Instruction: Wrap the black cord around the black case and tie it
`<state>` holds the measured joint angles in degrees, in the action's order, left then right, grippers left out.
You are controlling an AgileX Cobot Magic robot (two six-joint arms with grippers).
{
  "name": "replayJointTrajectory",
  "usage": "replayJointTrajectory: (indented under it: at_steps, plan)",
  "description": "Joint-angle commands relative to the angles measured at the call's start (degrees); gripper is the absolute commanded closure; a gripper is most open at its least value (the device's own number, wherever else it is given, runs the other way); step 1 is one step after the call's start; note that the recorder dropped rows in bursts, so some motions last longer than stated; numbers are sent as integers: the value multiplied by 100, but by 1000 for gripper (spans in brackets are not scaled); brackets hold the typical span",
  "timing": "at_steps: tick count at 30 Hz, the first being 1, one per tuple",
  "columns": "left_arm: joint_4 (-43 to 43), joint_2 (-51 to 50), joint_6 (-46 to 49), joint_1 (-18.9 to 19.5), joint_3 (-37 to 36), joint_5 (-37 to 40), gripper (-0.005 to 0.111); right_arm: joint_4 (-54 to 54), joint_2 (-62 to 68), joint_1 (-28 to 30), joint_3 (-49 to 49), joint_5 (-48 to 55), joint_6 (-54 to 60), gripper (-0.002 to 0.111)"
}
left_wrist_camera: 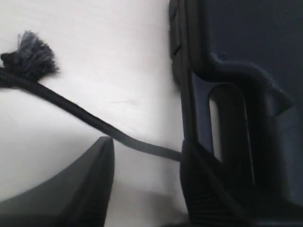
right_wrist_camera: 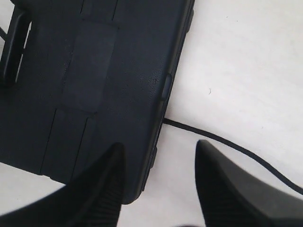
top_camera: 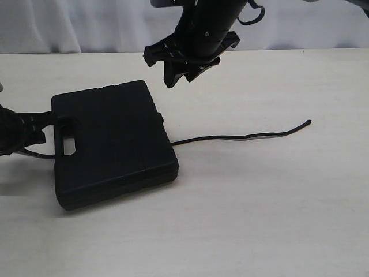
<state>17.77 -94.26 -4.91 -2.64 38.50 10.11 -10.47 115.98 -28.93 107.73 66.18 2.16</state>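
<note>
The black case (top_camera: 109, 138) lies flat on the table, left of centre, with its handle cut-out toward the left. The black cord (top_camera: 242, 137) comes out from under the case's right side and trails off to the right. Its other end, with a frayed tuft (left_wrist_camera: 29, 51), lies on the table beside the handle. My left gripper (top_camera: 41, 128) sits low at the handle side and is open. The cord (left_wrist_camera: 99, 124) runs loose across the gap at its tips (left_wrist_camera: 147, 152). My right gripper (top_camera: 164, 69) hovers open high over the table, to the right of the case, holding nothing.
The table top (top_camera: 259, 208) is pale and bare to the right of the case and in front of it. A white backdrop (top_camera: 69, 23) runs along the far edge. The cord's free end (top_camera: 308, 122) lies far right.
</note>
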Motion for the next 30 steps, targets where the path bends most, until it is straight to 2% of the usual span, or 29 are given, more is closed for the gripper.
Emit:
replayJointTrajectory:
  at_steps: [1, 4, 9, 17, 20, 24, 30]
  plan:
    - [1532, -244, 1409, -12, 202, -78, 65, 49, -43, 19, 19, -46, 54, 64]
    - [2563, -395, 2406, -12, 332, 65, 65, 49, -32, 19, 19, -45, 54, 64]
    - [3660, -752, 3585, -12, 457, 231, 65, 49, 40, 19, 19, -56, 54, 64]
    - [4010, -1206, 3964, -12, 721, 97, 65, 49, 84, 19, 19, -81, 54, 64]
    - [3999, -1206, 3999, -12, 795, 124, 77, 49, 84, 19, 19, -136, 54, 64]
    - [3999, -1206, 4124, -12, 811, 134, 106, 49, 84, 19, 19, -222, 54, 64]
    - [3999, -1206, 4300, -12, 944, 499, 107, 49, 84, 19, 19, -251, 54, 64]
